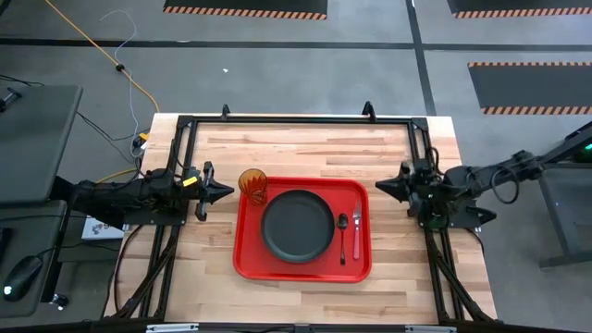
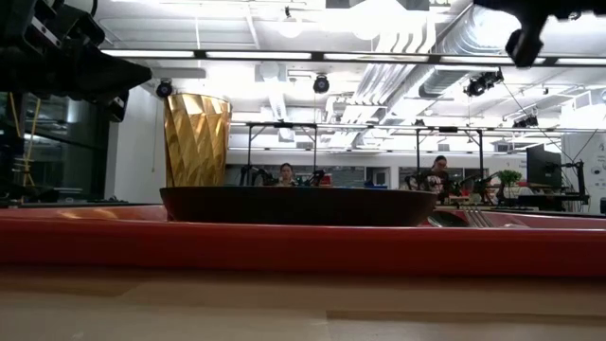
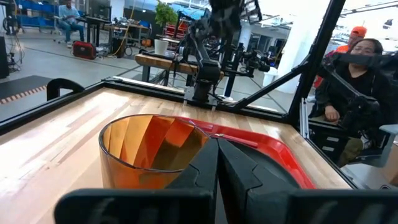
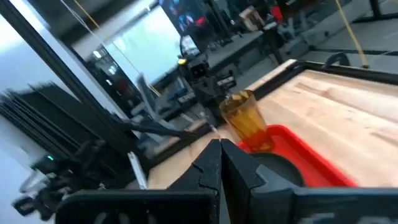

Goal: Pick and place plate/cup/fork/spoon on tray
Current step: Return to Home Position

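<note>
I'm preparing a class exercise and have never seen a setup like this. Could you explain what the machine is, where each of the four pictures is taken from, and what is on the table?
It is a robot with two dark arms at a wooden table. One picture looks straight down, one looks level across the tabletop, and two come from cameras on the arms' wrists. The left gripper and right gripper are at opposite sides of the tray, fingers closed, holding nothing. On the red tray sit a dark plate, an amber cup in one corner, and beside the plate a dark spoon and a pink-handled fork. People sit in the room behind.
</note>
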Available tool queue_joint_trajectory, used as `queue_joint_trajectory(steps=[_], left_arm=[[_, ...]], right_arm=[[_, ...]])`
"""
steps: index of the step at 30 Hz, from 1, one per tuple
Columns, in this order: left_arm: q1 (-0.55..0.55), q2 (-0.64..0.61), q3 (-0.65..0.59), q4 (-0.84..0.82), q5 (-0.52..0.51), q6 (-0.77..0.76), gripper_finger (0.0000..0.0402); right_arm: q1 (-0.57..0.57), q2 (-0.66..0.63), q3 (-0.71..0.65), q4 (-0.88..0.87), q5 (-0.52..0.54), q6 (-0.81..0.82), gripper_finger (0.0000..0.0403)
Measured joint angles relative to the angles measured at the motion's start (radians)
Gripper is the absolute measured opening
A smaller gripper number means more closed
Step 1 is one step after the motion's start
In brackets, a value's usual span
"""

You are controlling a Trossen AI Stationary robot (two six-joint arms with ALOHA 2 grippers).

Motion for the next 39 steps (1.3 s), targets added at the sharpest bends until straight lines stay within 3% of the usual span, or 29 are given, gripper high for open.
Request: queue_joint_trajectory(steps=[6, 19, 26, 32, 39], left_arm=[[0.0, 0.0, 0.0, 0.0, 0.0, 0.0, 0.0001], [0.0, 0.0, 0.0, 0.0, 0.0, 0.0, 0.0001], [0.0, 0.0, 0.0, 0.0, 0.0, 0.0, 0.0001], [0.0, 0.0, 0.0, 0.001, 0.0, 0.0, 0.0001], [0.0, 0.0, 0.0, 0.0, 0.0, 0.0, 0.0001]], right_arm=[[0.005, -0.119, -0.202, 0.255, -0.009, -0.001, 0.0], [-0.227, -0.363, -0.332, 0.281, -0.179, -0.018, 0.0], [-0.316, -0.376, -0.375, 0.318, -0.299, -0.119, 0.0], [-0.321, -0.378, -0.376, 0.296, -0.291, -0.259, 0.0], [-0.32, -0.378, -0.376, 0.178, -0.303, -0.26, 0.0]])
